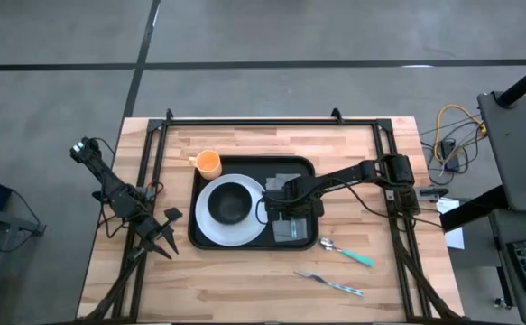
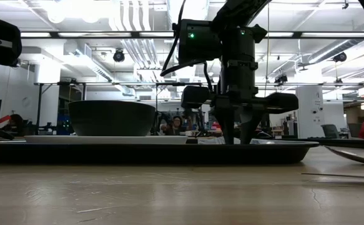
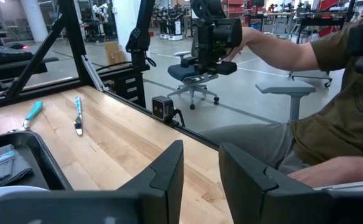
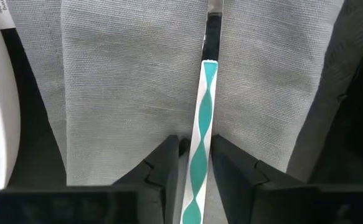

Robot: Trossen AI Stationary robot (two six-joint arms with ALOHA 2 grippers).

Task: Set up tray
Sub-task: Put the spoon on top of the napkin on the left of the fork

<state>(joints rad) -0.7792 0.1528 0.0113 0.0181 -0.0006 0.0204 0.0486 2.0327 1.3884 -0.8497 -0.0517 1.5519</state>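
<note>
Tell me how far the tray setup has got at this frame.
Done: the white plate with the black bowl and a grey napkin lie in the tray. In hand: the right gripper is over the napkin, fingers either side of a teal-handled utensil lying on it. Left: the spoon and fork are on the table outside the tray. The left gripper waits aside.
</note>
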